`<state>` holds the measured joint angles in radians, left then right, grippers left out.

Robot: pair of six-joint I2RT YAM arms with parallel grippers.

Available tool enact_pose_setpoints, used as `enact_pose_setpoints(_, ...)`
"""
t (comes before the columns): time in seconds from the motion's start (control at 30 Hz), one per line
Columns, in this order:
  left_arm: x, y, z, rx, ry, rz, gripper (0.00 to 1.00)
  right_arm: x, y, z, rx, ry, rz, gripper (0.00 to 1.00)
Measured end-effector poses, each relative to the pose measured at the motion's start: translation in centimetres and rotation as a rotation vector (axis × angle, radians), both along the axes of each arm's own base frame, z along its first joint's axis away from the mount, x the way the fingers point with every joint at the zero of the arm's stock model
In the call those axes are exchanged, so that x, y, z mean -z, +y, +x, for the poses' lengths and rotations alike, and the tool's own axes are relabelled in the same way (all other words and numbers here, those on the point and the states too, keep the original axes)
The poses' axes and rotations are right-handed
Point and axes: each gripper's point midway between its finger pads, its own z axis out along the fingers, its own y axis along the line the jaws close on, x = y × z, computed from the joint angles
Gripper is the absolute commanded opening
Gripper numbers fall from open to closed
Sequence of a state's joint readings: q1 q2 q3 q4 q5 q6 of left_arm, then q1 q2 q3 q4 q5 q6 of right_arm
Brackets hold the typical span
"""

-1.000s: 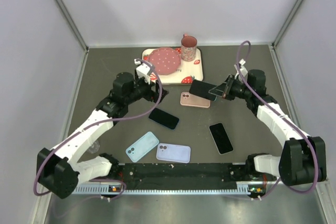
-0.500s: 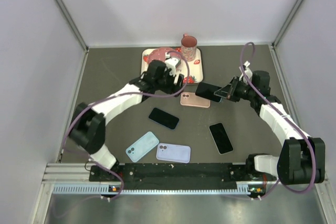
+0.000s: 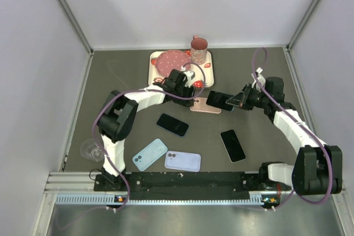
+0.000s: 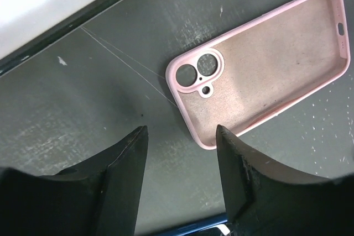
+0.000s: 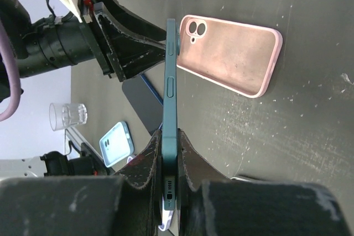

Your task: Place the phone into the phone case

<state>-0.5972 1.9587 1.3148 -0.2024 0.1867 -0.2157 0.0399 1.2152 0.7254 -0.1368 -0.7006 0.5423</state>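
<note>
Because the phone (image 3: 219, 100) has to go down flat into an open shell, your right gripper (image 3: 235, 99) is clamped on its bottom end and carries it tilted, screen up, hanging at the right end of the pink case (image 3: 206, 105). The wrist view shows the teal edge of the phone, with the case lying open side up just beyond it and nothing touching yet. Your left gripper (image 4: 181, 136) has its fingers spread with nothing between them, parked just beside the camera-hole end of the case. My read is that it's there to pin the case while the phone gets pressed in. The strawberry tray (image 3: 156, 59) sits just behind the case, so keep that left wrist low and tidy.

Against a second ago, your left arm has come down from a little left of the case to its corner. The phone has eased a touch closer to the case.
</note>
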Motion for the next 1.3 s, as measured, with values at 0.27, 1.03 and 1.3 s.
enact_pose_setpoints(0.27,1.5,-0.6,0.0,-0.004,0.032,-0.018,0.32,0.6,-0.1,-0.4,-0.003,0.021,-0.008,0.00)
enact_pose_setpoints(1.03,1.8,-0.3,-2.5,-0.078,0.091,-0.046,0.00,1.9,-0.1,-0.4,-0.010,0.067,-0.012,0.00)
enact_pose_setpoints(1.3,1.7,-0.2,-4.4,-0.156,0.134,-0.049,0.20,2.2,0.0,-0.4,-0.018,0.076,-0.008,0.00)
